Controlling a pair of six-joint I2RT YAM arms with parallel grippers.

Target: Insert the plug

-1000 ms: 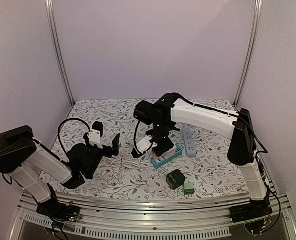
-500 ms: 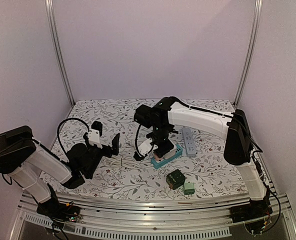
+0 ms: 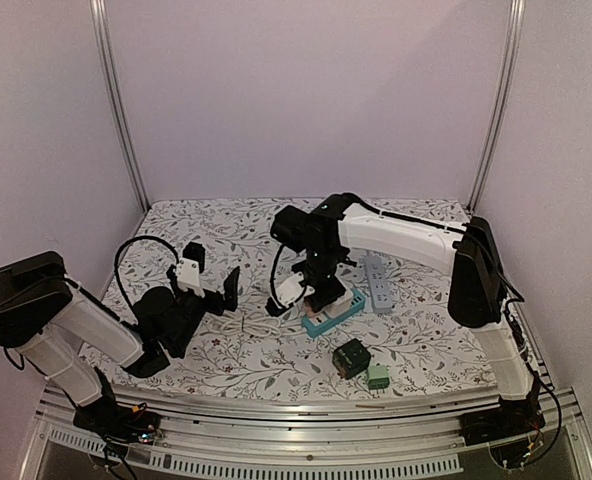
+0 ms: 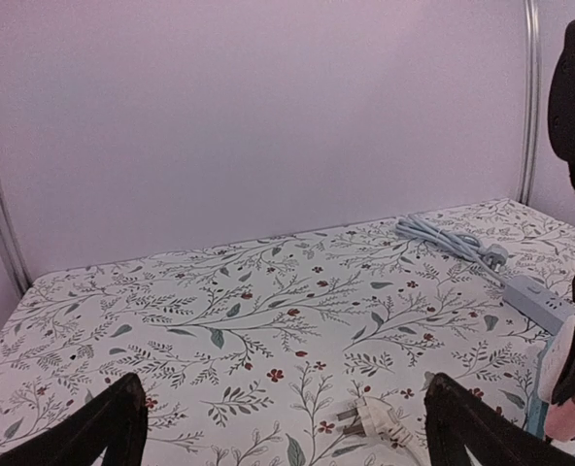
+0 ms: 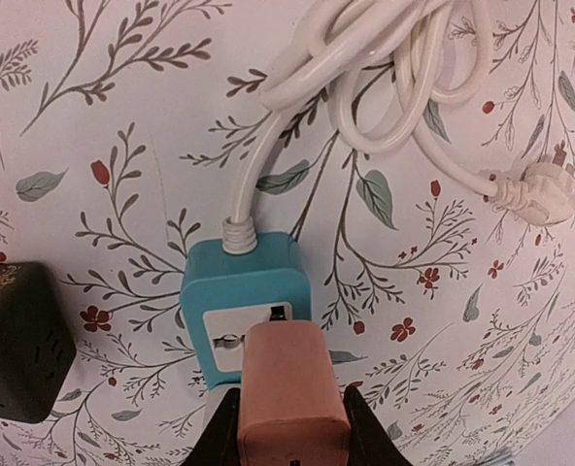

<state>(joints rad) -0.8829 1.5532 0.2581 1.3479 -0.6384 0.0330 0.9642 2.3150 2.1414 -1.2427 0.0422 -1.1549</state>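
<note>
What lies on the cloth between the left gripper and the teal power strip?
A coiled white cable and its loose white plug, shown in both wrist views.

The table (image 3: 226, 350) is covered with a white cloth printed with leafy sprigs and small red flowers. Just off its centre, toward 4 o'clock, lies a teal power strip (image 3: 323, 322). Its white cord (image 5: 365, 68) leaves the end facing 9 o'clock and lies in a loose coil, ending in a white plug (image 5: 540, 189) flat on the cloth. A grey power strip (image 3: 378, 283) lies at 2 o'clock of the teal one, its grey cable (image 4: 443, 238) bunched toward 12 o'clock. At 5 o'clock sits a dark cube adapter (image 3: 353, 357), with a small green adapter (image 3: 378, 376) just beside it at its 4 o'clock.
</note>
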